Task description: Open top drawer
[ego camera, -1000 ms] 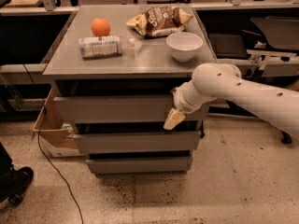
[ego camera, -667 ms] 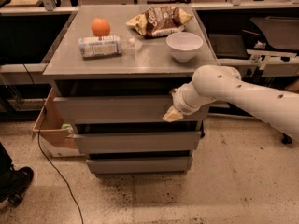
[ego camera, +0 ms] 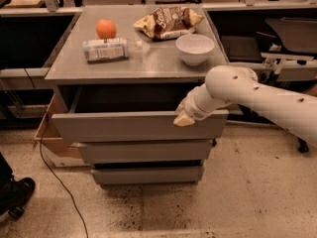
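Note:
The top drawer (ego camera: 138, 127) is the widest grey front of the cabinet. It stands pulled out a little, with a dark gap behind its upper edge. My gripper (ego camera: 182, 119) is at the right part of that upper edge, its cream fingertips hooked on the front. The white arm reaches in from the right. Below are the narrower middle drawer front (ego camera: 143, 150) and the smallest bottom front (ego camera: 147, 174), both pushed in.
On the cabinet top (ego camera: 163, 66) lie an orange (ego camera: 106, 29), a clear bottle with a white label (ego camera: 105, 49), a chip bag (ego camera: 168, 22) and a white bowl (ego camera: 195, 48). A cardboard box (ego camera: 48, 135) stands at the left, a cable (ego camera: 59, 182) runs over the floor, a shoe (ego camera: 15, 195) lower left.
The top drawer has come out toward the camera, opening a dark gap under the cabinet top. My gripper hardly moved.

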Robot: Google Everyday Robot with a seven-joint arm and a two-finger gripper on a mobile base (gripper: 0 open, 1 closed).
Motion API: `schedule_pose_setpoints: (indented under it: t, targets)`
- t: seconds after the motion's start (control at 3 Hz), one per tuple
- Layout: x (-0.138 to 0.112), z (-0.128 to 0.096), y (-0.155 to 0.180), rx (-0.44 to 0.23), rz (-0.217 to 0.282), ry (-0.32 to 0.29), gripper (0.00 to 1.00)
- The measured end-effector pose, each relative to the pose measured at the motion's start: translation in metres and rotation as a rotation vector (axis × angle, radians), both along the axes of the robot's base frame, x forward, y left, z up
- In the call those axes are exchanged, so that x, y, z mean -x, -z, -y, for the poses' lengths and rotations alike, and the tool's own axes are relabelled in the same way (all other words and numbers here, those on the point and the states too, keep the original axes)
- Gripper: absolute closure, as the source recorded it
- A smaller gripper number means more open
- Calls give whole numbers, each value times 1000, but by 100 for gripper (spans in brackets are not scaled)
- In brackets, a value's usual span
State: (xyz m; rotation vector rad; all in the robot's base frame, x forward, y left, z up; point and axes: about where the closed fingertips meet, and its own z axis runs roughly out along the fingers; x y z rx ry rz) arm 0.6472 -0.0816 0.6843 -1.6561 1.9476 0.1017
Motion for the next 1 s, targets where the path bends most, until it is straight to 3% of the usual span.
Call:
schedule_pose_setpoints:
  t: [1.0]
  targets:
    - [21, 1, -1, -4, -37, -3, 100]
